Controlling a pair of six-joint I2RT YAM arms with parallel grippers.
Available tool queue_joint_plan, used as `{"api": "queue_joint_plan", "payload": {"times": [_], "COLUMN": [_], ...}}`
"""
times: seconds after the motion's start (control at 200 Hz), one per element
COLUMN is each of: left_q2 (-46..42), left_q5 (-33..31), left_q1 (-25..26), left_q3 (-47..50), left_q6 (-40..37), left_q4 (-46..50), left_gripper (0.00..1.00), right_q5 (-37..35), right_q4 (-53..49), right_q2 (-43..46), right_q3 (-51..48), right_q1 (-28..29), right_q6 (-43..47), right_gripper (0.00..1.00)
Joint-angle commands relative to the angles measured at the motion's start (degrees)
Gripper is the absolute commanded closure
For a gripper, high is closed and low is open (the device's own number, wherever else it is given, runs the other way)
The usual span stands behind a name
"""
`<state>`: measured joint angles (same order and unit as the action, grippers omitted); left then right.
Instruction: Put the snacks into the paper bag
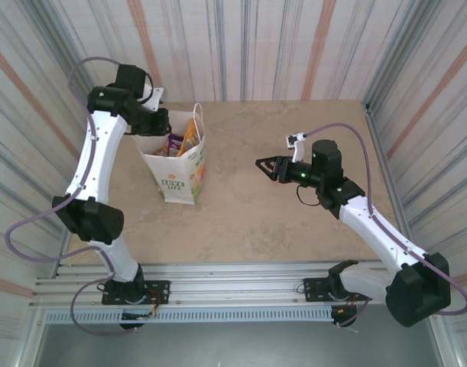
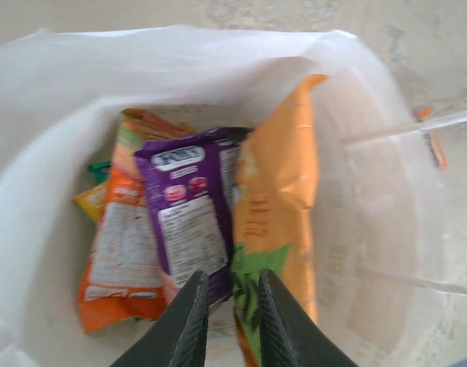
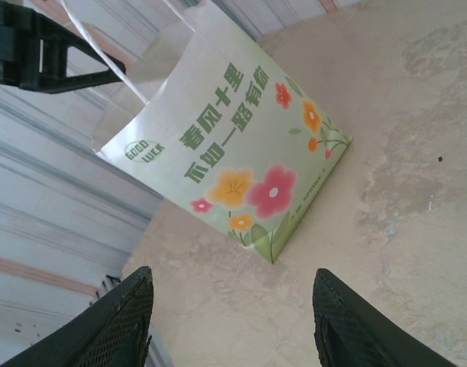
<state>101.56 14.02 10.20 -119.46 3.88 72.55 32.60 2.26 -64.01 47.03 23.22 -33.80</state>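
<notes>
The paper bag stands upright near the table's far left corner with snacks inside, the left gripper slightly parted over an orange packet, the right gripper half open and empty mid-table.

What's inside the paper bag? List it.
In the paper bag: purple packet in the middle, orange packet standing beside it, red-orange packet opposite, teal edge behind. The packets cover the bag's floor and anything beneath.
</notes>
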Motion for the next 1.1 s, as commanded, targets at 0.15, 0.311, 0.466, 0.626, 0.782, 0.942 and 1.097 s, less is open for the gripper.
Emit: {"api": "queue_joint_plan", "payload": {"times": [0.15,0.311,0.466,0.626,0.782,0.942,1.097], "left_q2": [2.6,4.4,6.1,7.4,7.6,3.5,-0.8], "left_q5": [6.0,4.5,3.9,3.9,5.7,11.0,21.7], "left_q1": [3.6,4.0,4.4,4.5,4.9,4.0,-0.8], "left_q3": [-1.0,-0.5,0.8,2.7,1.9,-1.3,1.8], "left_q6": [0.9,1.3,0.9,0.7,0.7,0.6,3.7], "left_q4": [-2.2,-2.6,-2.6,-3.2,-3.6,-4.2,-8.1], "left_gripper": [0.66,0.6,0.6,0.61,0.91,1.0,1.0], "right_q5": [-0.7,-0.9,-0.8,-0.9,-1.0,-1.4,-0.7], "right_q4": [-1.0,-1.1,-1.0,-1.1,-1.2,-1.1,0.2], "right_q2": [1.9,2.2,2.3,2.6,2.8,3.3,2.6], "right_q3": [-0.4,-0.7,-0.8,-1.1,-1.2,-1.5,-1.7], "right_q1": [-0.2,-0.3,-0.3,-0.5,-0.6,-0.7,-0.7], "right_q6": [1.7,1.9,1.8,1.8,1.9,1.8,1.0], "right_gripper": [0.44,0.44,0.44,0.44,0.44,0.44,0.44]}}
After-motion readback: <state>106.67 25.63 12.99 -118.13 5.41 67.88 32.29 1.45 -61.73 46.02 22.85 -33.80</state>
